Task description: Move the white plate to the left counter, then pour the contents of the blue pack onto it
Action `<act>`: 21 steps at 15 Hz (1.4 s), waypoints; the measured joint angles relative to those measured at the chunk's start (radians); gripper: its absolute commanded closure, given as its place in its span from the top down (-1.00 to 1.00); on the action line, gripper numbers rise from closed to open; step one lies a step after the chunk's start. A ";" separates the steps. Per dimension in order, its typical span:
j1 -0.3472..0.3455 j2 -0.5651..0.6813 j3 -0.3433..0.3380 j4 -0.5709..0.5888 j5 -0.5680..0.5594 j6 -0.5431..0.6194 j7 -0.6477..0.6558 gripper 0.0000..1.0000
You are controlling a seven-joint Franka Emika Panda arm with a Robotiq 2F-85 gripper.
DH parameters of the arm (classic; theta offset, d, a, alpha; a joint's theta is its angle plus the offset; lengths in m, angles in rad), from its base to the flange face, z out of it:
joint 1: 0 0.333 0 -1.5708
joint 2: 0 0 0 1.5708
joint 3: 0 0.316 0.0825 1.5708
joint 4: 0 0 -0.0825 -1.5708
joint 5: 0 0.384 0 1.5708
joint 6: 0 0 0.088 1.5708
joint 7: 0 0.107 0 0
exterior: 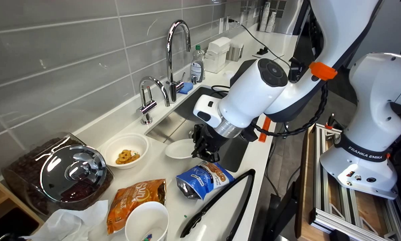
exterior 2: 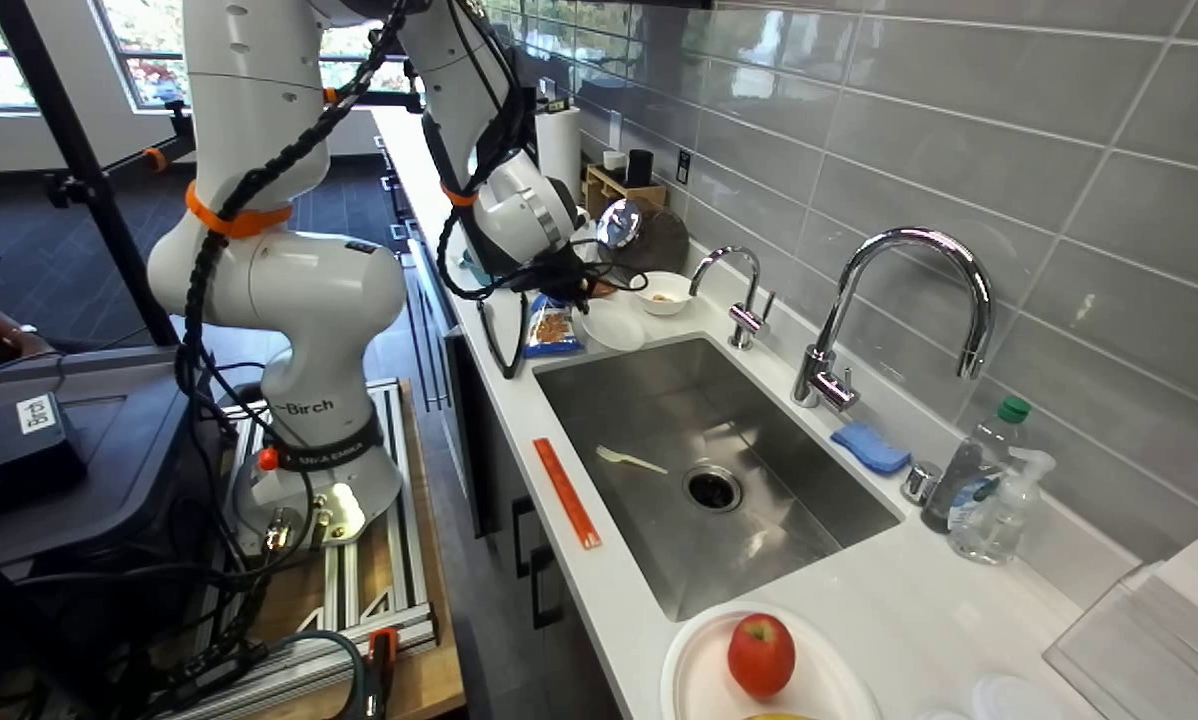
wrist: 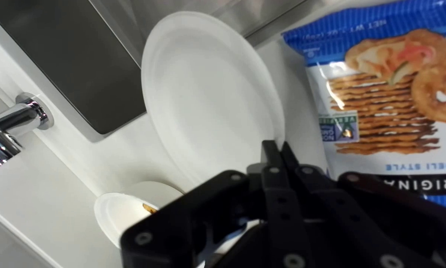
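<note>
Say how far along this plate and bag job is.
Done: the end effector appears shut on the rim of the plate. In hand: the move; the plate is near the sink, lifted or resting unclear. Remaining: releasing it on the left counter, then pouring; it looks bare, the blue bag ungripped.

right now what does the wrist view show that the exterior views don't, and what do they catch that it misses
Only the wrist view: the gripper clearly seen closed on the rim of the white plate, and a readable "verified" label on the blue pack.

Only the exterior views: a blue sponge, the arm's base and a red apple.

Shared: the white plate, the blue pack, the white bowl and the steel sink; the gripper too, though less clearly from outside.
</note>
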 measured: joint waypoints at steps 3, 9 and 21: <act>0.000 0.000 0.000 0.000 0.000 0.000 0.000 -0.99; -0.001 0.018 0.009 0.001 0.000 0.000 -0.024 -0.99; -0.065 0.149 0.140 0.119 0.025 0.087 -0.110 -0.99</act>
